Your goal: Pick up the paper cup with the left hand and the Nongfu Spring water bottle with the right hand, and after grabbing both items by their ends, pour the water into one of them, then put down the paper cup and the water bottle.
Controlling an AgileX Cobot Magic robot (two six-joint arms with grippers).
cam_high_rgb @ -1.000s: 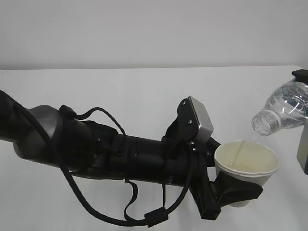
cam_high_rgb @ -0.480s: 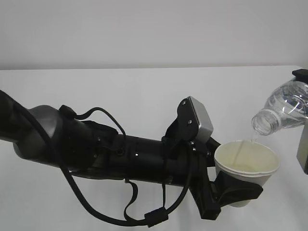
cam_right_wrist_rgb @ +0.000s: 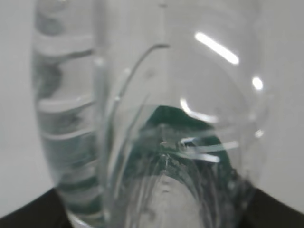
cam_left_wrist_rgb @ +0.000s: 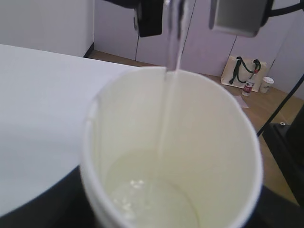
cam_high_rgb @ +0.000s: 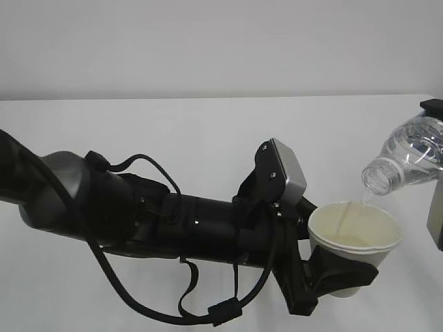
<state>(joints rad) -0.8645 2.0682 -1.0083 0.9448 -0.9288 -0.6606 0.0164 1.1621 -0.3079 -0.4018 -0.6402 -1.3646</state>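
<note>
- Both items lifted: my left tool (cam_high_rgb: 331, 271) grips the paper cup (cam_high_rgb: 354, 235), my right tool (cam_high_rgb: 436, 207) the Nongfu Spring water bottle (cam_high_rgb: 408, 155).
- Water (cam_left_wrist_rgb: 166, 114) streaming in; setting both down remains.

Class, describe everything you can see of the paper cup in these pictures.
The paper cup is small, white and tapered, with a rolled rim and a cream-yellowish inside. It stands upright above the white table, its lower part clasped in the left claw. A thin stream of water falls from the tilted bottle into its open mouth, and a shallow pool covers its bottom. The bottle's neck hangs just above the rim without touching it.
</note>
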